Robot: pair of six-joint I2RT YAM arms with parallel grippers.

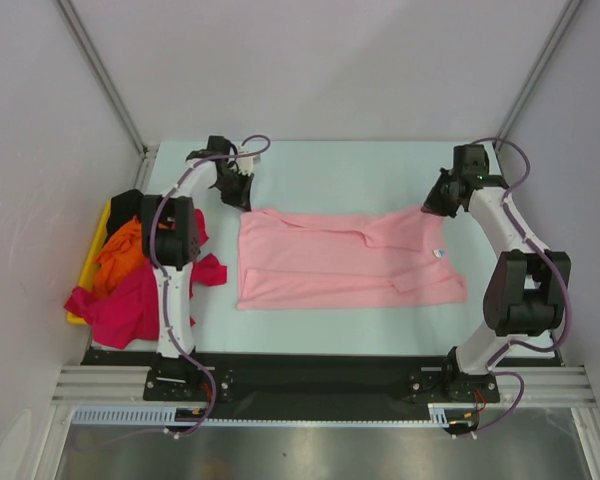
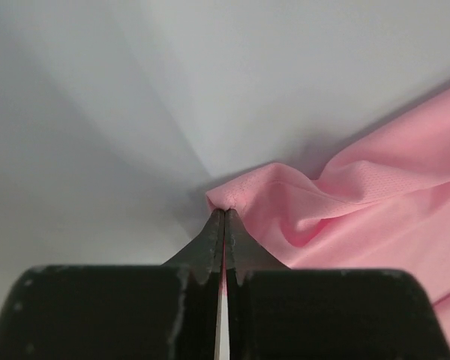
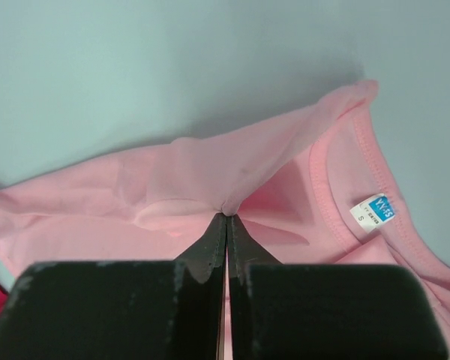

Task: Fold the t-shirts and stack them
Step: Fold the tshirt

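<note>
A light pink t-shirt (image 1: 345, 262) lies spread across the middle of the table, partly folded. My left gripper (image 1: 242, 197) is shut on its far left corner, and the left wrist view shows the pink cloth (image 2: 345, 202) pinched at the fingertips (image 2: 214, 229). My right gripper (image 1: 432, 205) is shut on the shirt's far right edge near the collar, and the right wrist view shows a fold of the pink shirt (image 3: 210, 172) pinched and lifted, with the white size label (image 3: 373, 211) beside it. Magenta-red (image 1: 120, 305), orange (image 1: 120, 255) and black (image 1: 128, 203) t-shirts lie piled at the left.
A yellow tray (image 1: 92, 250) under the shirt pile sits at the table's left edge. Grey walls enclose the table on the left, back and right. A black rail (image 1: 320, 375) runs along the near edge by the arm bases.
</note>
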